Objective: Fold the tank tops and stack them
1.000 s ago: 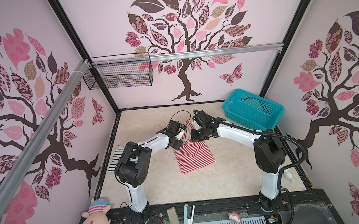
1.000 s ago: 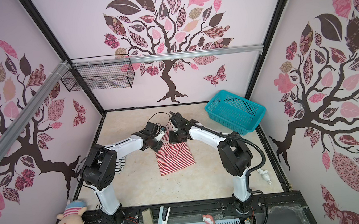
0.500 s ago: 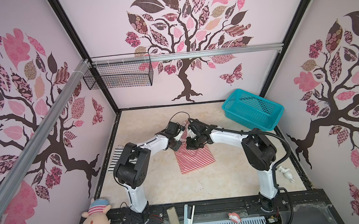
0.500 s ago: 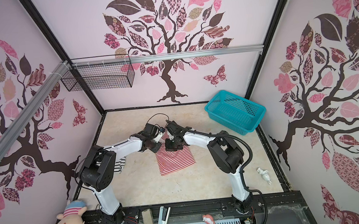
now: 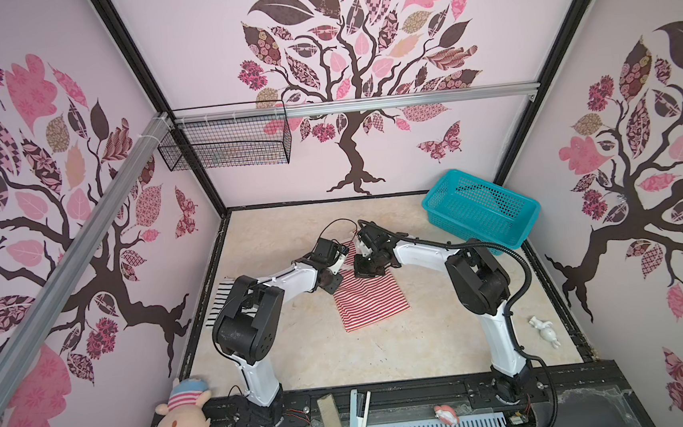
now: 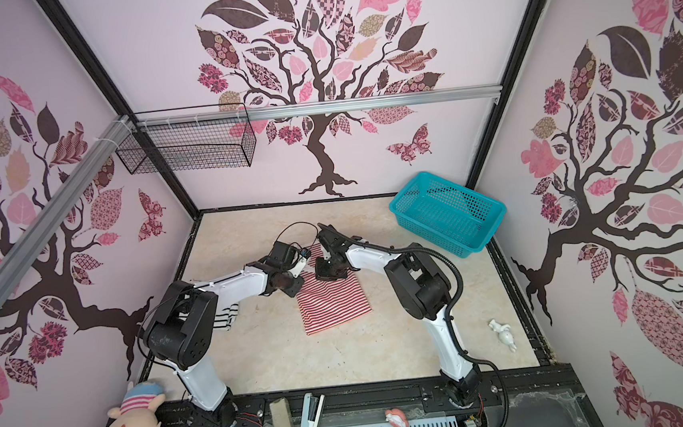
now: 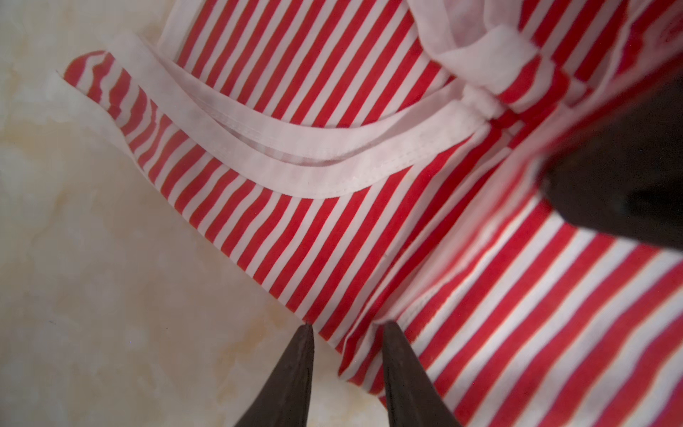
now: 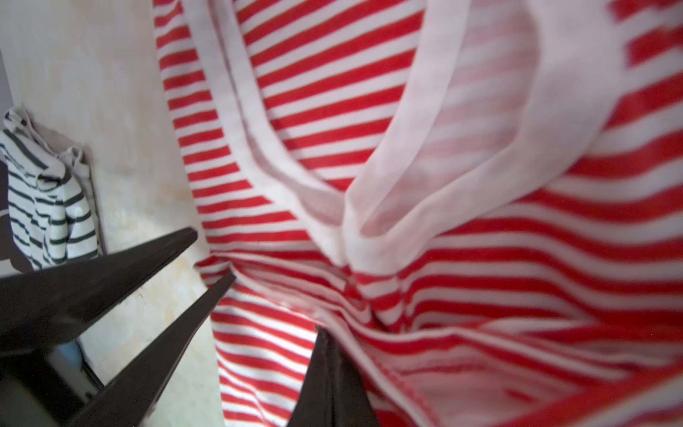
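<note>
Since a second ago the right pincer (image 8: pixel 323 338) has swung nearer and toward its partner, drawing the strap end of the red-and-white tank top (image 5: pixel 370 304) over the body. Its jaws are pressed together on that cloth, and wrinkles run to its tip. Just beside it the left pincer (image 7: pixel 347 329) stands half spread, tips planted at the top's side edge with the cloth flat between them, seemingly pinning the crease.

To fold well, I judge the right should lay the pale trim square toward the hem before letting go, while the left keeps the crease down.

The black-and-white tank top (image 6: pixel 226 315) lies bunched by the left arm, well apart and not yet stacked. Around them are the beige marbled tabletop (image 5: pixel 300 351), a teal basket (image 5: pixel 481 212) at the far right, and a wire basket (image 5: pixel 226 148) on the tree-patterned wall.
</note>
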`<action>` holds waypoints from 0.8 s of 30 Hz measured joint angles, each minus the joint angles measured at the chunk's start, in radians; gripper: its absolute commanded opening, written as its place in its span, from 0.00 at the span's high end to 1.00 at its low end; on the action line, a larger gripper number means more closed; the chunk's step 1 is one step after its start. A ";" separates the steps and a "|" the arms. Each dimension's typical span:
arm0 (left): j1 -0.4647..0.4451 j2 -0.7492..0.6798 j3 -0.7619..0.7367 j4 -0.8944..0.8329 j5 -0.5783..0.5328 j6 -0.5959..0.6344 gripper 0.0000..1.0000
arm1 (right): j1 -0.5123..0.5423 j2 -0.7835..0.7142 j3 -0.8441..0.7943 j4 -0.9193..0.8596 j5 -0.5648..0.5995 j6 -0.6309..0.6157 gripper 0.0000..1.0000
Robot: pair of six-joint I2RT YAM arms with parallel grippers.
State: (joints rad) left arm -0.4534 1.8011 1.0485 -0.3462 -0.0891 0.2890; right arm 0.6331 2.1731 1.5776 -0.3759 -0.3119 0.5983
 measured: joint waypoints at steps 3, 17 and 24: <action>0.001 -0.008 -0.008 0.002 -0.001 0.000 0.64 | -0.031 0.028 0.025 0.008 -0.029 0.000 0.98; 0.001 -0.218 0.092 -0.213 0.202 0.019 0.64 | -0.046 -0.252 -0.216 0.060 -0.051 0.016 0.84; -0.125 -0.222 0.029 -0.288 0.302 0.088 0.64 | -0.045 -0.422 -0.439 0.088 -0.011 0.036 0.64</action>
State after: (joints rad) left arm -0.5781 1.5791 1.0775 -0.6338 0.2131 0.3771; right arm 0.5884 1.7508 1.1389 -0.2878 -0.3233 0.6342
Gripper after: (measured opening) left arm 0.362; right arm 0.320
